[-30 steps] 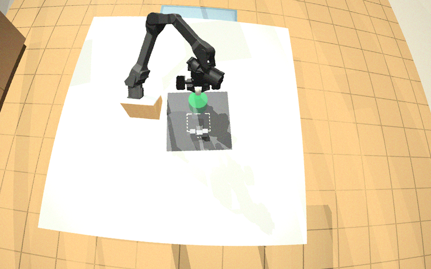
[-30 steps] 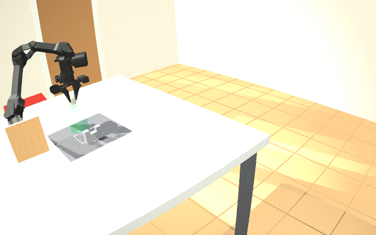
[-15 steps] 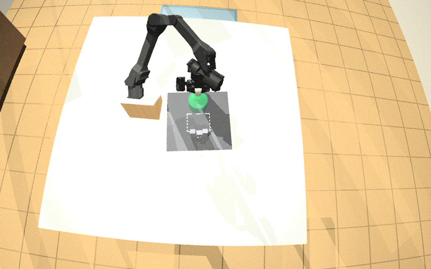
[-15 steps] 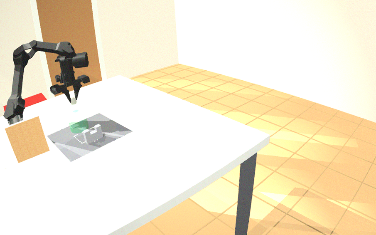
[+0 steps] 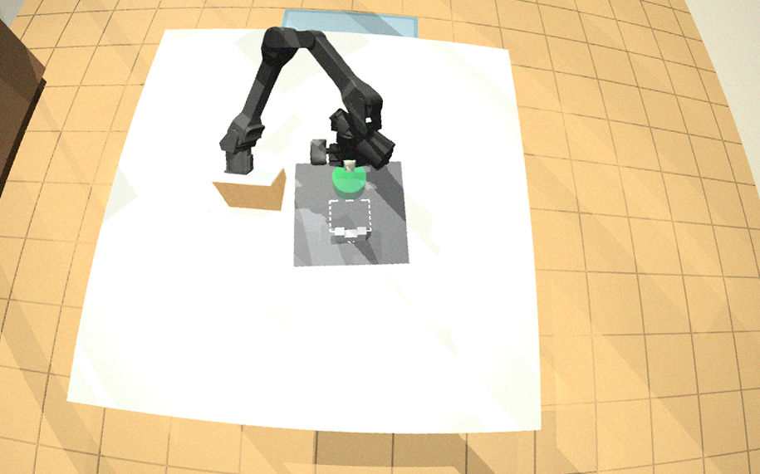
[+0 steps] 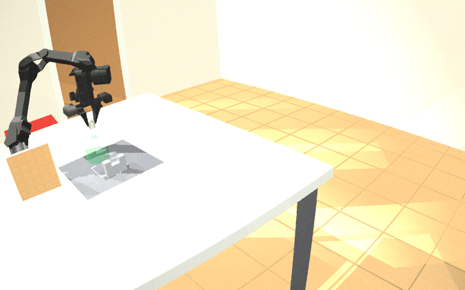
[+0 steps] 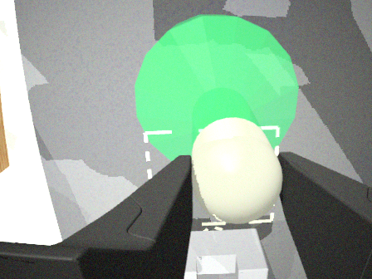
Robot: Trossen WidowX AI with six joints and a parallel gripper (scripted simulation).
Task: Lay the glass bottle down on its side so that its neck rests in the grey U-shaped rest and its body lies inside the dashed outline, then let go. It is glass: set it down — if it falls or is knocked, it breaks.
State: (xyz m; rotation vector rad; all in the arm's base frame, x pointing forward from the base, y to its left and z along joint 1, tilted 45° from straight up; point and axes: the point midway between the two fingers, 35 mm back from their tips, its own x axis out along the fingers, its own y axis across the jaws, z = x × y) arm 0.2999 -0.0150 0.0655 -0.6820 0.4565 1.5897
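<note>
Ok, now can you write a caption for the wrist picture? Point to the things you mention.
The gripper [image 5: 349,165] [image 6: 92,123] [image 7: 234,166] pinches the pale top of the green glass bottle [image 5: 348,181] [image 6: 98,154] [image 7: 216,58].

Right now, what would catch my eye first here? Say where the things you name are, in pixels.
Probably the bright green glass bottle [image 5: 348,181] [image 6: 97,154] [image 7: 216,54], upright on the grey mat [image 5: 311,239] [image 6: 88,189] [image 7: 95,54], its pale top pinched in the gripper [image 5: 349,165] [image 6: 91,125] [image 7: 234,166]. Next, the black arm [image 5: 331,63] [image 6: 23,97] arching over the white table [image 5: 289,343] [image 6: 218,166]. The wooden block [image 5: 252,197] [image 6: 34,172] stands beside the mat.
</note>
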